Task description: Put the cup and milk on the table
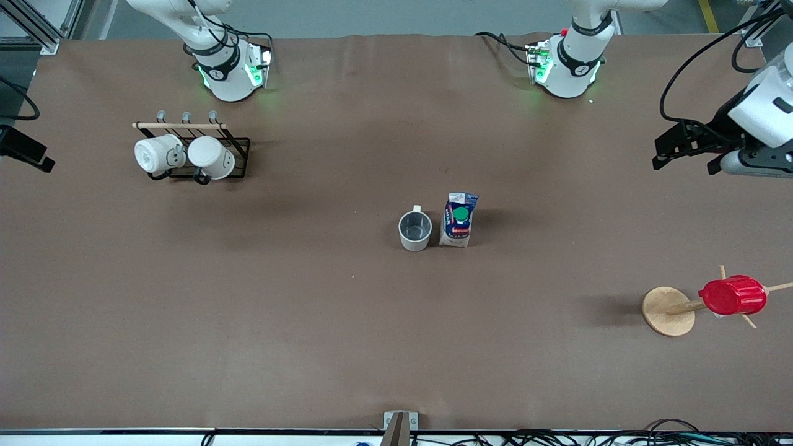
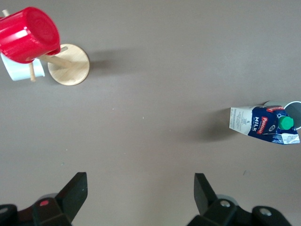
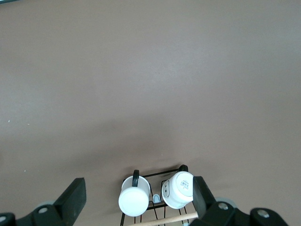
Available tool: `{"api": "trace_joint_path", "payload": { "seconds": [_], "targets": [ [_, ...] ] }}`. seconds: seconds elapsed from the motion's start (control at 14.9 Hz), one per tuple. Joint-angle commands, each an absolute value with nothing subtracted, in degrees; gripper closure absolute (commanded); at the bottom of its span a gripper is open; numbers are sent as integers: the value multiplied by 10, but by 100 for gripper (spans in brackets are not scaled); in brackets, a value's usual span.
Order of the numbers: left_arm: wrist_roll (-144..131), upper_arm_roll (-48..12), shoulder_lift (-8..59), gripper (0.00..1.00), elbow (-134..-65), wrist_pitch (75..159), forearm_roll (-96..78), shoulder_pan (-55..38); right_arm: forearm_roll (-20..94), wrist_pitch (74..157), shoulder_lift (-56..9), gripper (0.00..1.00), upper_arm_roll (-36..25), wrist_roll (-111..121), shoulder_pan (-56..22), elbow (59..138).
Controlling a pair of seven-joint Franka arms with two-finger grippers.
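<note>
The cup (image 1: 414, 230), off-white with a dark grey inside, stands upright mid-table (image 1: 310, 322). The milk (image 1: 459, 219), a blue-and-white carton with a green cap, stands upright right beside it, toward the left arm's end. Both show in the left wrist view, the milk (image 2: 261, 125) partly covering the cup (image 2: 295, 110). My left gripper (image 1: 660, 155) is open and empty, up over the table's left-arm end, apart from both; it also shows in its own view (image 2: 139, 183). My right gripper (image 3: 137, 186) is open and empty over the mug rack, partly in the front view at its left edge.
A black wire rack (image 1: 238, 144) with two white mugs (image 1: 158, 153) stands near the right arm's base. A red ribbed cup (image 1: 733, 295) hangs on a wooden peg stand (image 1: 668, 311) at the left arm's end, nearer the front camera, with a white mug (image 2: 19, 71) under it.
</note>
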State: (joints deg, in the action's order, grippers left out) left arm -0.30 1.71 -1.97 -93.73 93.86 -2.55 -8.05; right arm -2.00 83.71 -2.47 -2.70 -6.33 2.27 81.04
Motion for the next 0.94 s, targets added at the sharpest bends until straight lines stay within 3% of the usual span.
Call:
{"api": "trace_joint_path", "payload": {
  "seconds": [0.0,0.87],
  "targets": [
    [-11,-3,-16,0,-928,929,-11,-67,-9,840,-18,0,-33,-56,20,821],
    [-74,-31,-17,2,-938,947,2,-63,-9,839,-18,0,-33,-56,21,821]
  ]
}}
